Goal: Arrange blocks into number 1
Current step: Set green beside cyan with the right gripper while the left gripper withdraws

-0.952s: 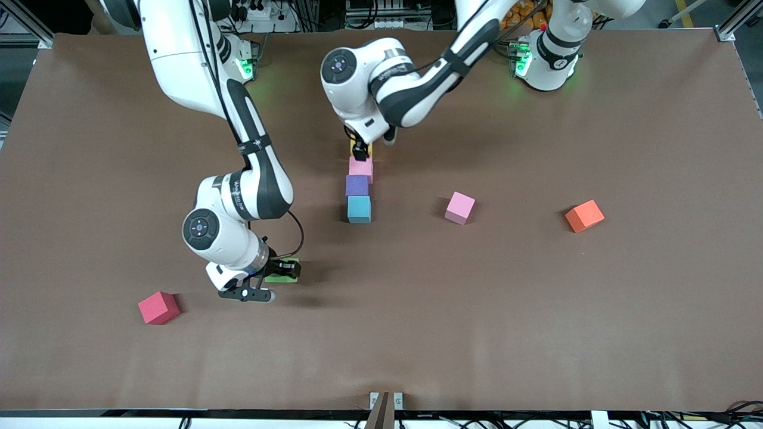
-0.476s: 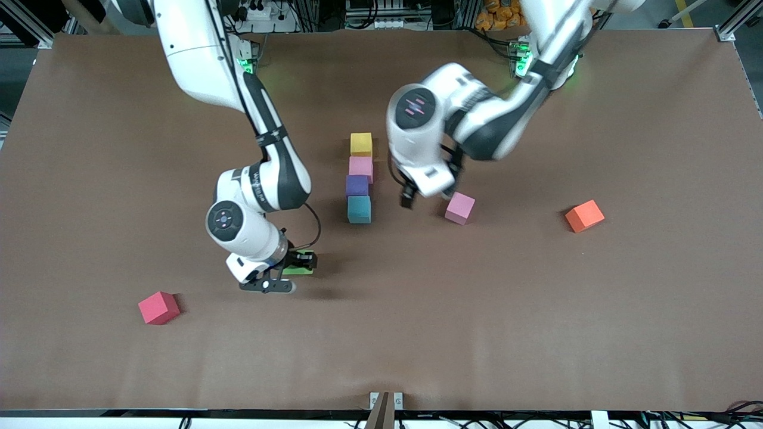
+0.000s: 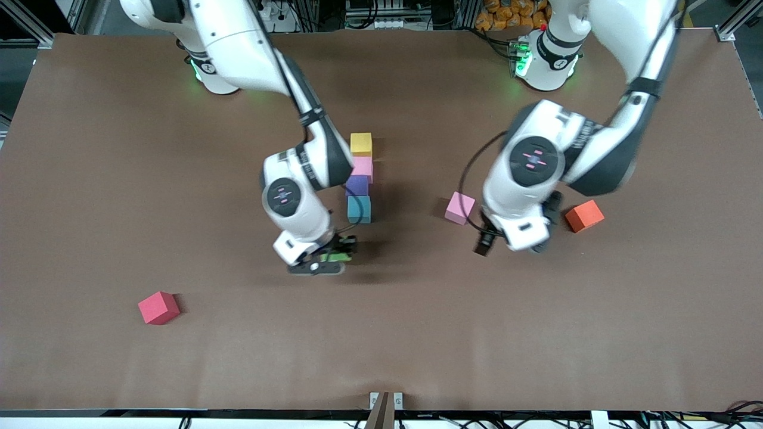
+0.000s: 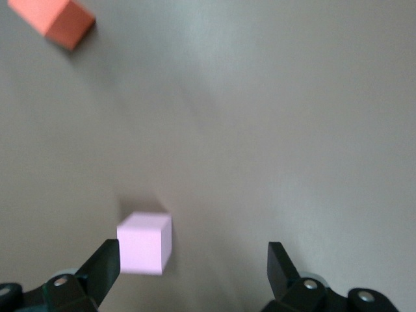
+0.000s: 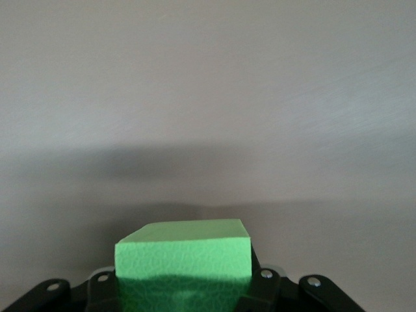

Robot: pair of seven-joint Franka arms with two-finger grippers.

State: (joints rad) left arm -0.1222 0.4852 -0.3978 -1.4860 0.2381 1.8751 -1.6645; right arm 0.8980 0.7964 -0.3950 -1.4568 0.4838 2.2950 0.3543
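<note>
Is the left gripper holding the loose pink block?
No, the left gripper is open, with the loose pink block lying on the table by one finger.

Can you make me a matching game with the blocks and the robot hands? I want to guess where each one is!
Things:
1. green block
2. yellow block
3. loose pink block
4. left hand

Places or states:
A. open, holding nothing
B. gripped in the right hand
C. end of the row farthest from the front camera
D. alone on the table, between the row and the orange block

Pairs: 1-B, 2-C, 3-D, 4-A
</note>
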